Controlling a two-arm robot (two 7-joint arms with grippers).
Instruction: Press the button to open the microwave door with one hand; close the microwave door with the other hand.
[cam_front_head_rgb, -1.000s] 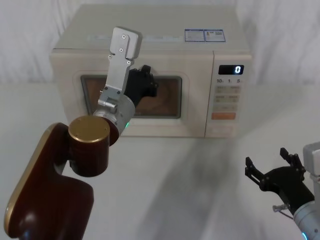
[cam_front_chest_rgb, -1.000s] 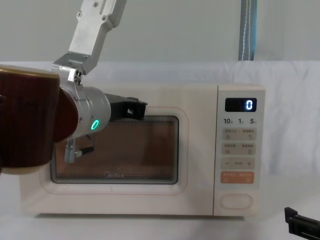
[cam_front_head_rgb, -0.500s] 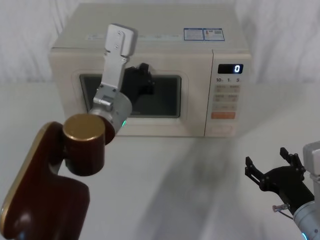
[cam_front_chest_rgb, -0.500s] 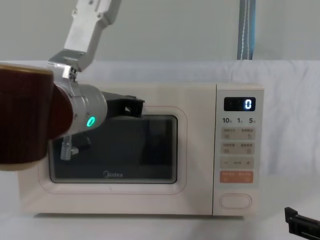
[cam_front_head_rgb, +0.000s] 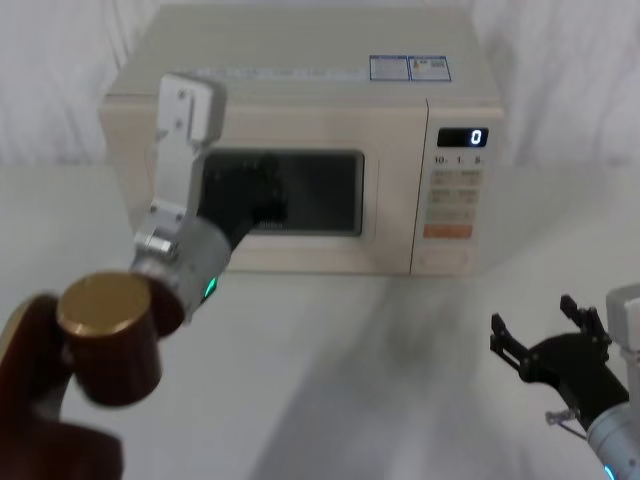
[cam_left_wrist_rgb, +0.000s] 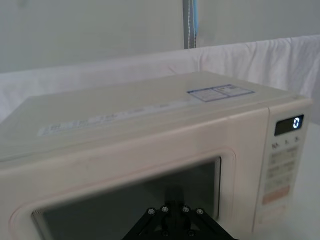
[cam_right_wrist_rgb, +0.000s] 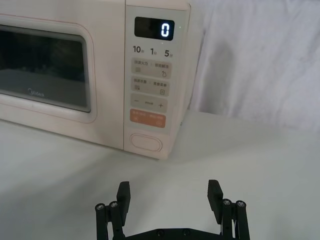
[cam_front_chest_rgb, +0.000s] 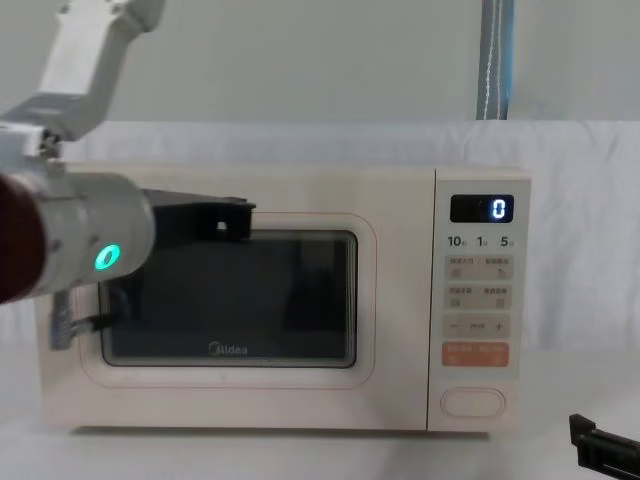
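The cream-white microwave (cam_front_head_rgb: 300, 88) stands at the back of the table, its display reading 0. The microwave door (cam_front_head_rgb: 388, 200) lies flush with the front, its glass window dark. My left gripper (cam_front_head_rgb: 250, 195) hovers just in front of the window's left half, also seen from the chest as the left gripper (cam_front_chest_rgb: 215, 222). The button (cam_right_wrist_rgb: 146, 142) is the oval key at the foot of the key panel, below the orange key (cam_right_wrist_rgb: 147, 119). My right gripper (cam_right_wrist_rgb: 169, 195) hangs open low at the right, well short of the button (cam_front_chest_rgb: 472, 402), with nothing between its fingers.
A white cloth covers the table (cam_front_head_rgb: 400, 380), with free room in front of the microwave. White drapery hangs behind, and a blue-grey pole (cam_front_chest_rgb: 495, 60) rises behind the microwave's right side. My left forearm (cam_front_head_rgb: 100, 340) crosses the lower left of the head view.
The window's lit interior went dark and the door sits flush. My left arm has drawn back and to the left, away from the door. The right gripper has not moved.
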